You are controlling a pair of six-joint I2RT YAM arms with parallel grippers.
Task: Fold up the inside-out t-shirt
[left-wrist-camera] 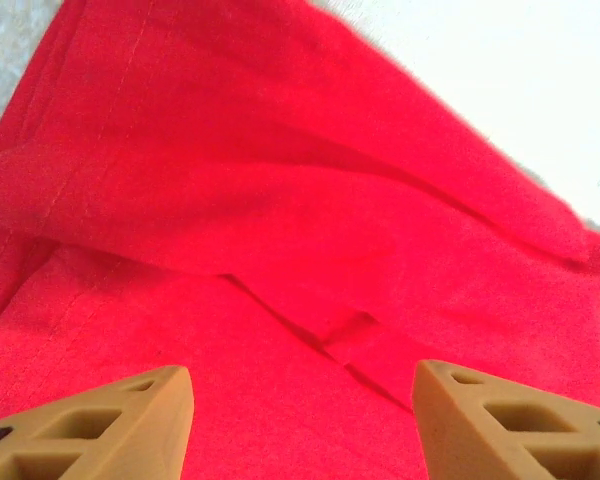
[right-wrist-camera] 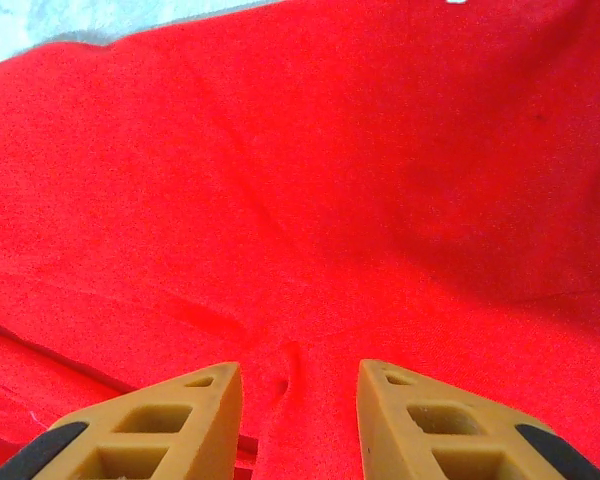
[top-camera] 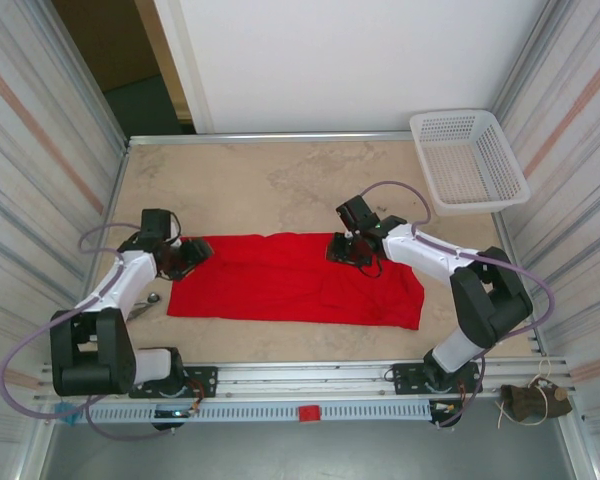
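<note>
1. T-shirt (top-camera: 290, 285): bright red soft cloth, plain side up, no print showing.
2. Pose: lies flat as a long, roughly rectangular band, in layers.
3. Far-left corner sits just beyond the left claw (top-camera: 193, 255). The band runs from there past the right claw (top-camera: 348, 250), which is in from the far edge.
4. Ahead of the left claw: overlapping layers, a stitched hem line on the upper-left layer and a short creased flap just ahead of the gap between the fingers.
5. At the right claw: a small pucker of cloth between the tips, with shallow wrinkles spreading ahead.
</note>
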